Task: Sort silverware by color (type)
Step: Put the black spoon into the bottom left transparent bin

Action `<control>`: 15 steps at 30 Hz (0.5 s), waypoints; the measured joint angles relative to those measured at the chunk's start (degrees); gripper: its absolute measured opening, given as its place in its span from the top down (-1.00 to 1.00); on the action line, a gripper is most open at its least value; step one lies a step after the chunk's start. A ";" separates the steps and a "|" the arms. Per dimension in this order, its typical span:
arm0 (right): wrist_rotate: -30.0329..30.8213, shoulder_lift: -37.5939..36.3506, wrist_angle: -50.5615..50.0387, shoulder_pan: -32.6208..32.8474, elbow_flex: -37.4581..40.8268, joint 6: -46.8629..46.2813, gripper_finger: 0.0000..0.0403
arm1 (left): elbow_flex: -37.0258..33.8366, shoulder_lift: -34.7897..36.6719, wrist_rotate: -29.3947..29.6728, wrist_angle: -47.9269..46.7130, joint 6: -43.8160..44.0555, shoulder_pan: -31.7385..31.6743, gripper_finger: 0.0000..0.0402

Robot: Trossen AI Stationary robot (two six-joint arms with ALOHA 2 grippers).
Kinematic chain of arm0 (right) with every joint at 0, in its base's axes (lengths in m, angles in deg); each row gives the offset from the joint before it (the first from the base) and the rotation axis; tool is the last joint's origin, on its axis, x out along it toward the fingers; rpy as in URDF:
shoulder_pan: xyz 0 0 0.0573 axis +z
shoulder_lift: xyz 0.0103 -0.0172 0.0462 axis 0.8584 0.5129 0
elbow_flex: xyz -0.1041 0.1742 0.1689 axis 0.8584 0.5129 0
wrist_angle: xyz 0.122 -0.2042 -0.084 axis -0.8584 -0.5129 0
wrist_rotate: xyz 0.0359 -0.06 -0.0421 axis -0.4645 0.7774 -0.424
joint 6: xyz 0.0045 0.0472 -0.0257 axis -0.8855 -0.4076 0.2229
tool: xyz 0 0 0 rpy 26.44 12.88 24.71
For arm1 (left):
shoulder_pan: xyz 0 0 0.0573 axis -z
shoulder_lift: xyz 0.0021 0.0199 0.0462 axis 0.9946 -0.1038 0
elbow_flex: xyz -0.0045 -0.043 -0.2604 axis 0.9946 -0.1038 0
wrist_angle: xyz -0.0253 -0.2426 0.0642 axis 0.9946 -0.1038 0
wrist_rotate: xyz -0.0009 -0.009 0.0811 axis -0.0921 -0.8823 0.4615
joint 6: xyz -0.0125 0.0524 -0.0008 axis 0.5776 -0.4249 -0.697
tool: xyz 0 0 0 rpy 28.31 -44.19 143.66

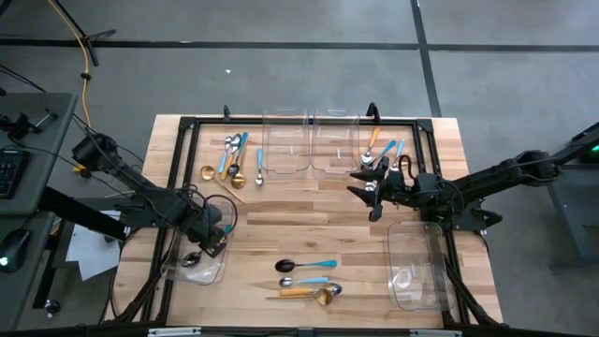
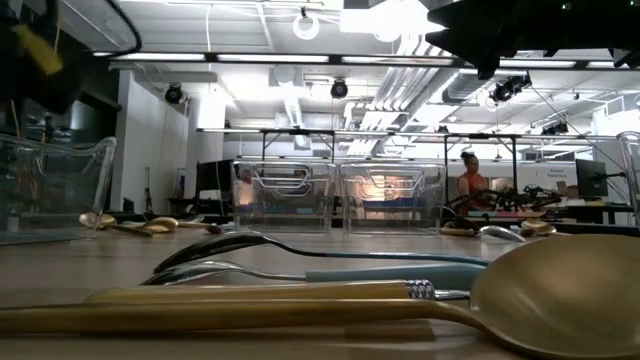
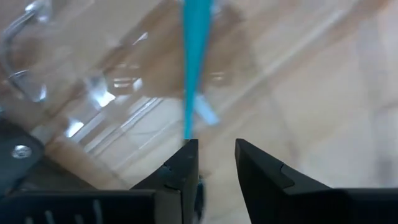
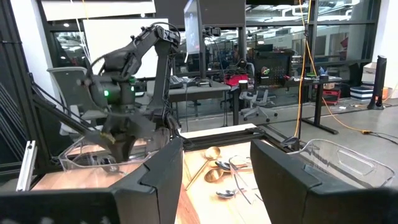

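Left wrist view: left gripper (image 3: pixel 211 155) narrowly parted over the bin (image 1: pixel 192 271), blue spoon (image 3: pixel 194 68) released; lift straight up; right gripper (image 4: pixel 214 168) at three o'clock, part open, empty

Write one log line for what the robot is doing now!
left claw: open over bin, blue-handled spoon below | right claw: open, empty, waiting mid-table

Silverware (image 1: pixel 307 280) lies flat in scattered clusters: light-blue, orange and gold handles
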 joint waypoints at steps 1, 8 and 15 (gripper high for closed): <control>0.02 0.00 -0.01 -0.01 0.00 0.00 0.14 | 0.77 0.64 0.40 -0.07 -0.19 0.00 0.51; 0.00 0.00 0.01 0.00 0.00 0.07 0.14 | 8.64 7.03 9.66 0.44 -6.19 0.02 0.51; 0.00 0.00 0.01 -0.01 0.00 0.08 0.14 | 11.62 10.74 37.45 20.89 -47.01 -0.03 0.51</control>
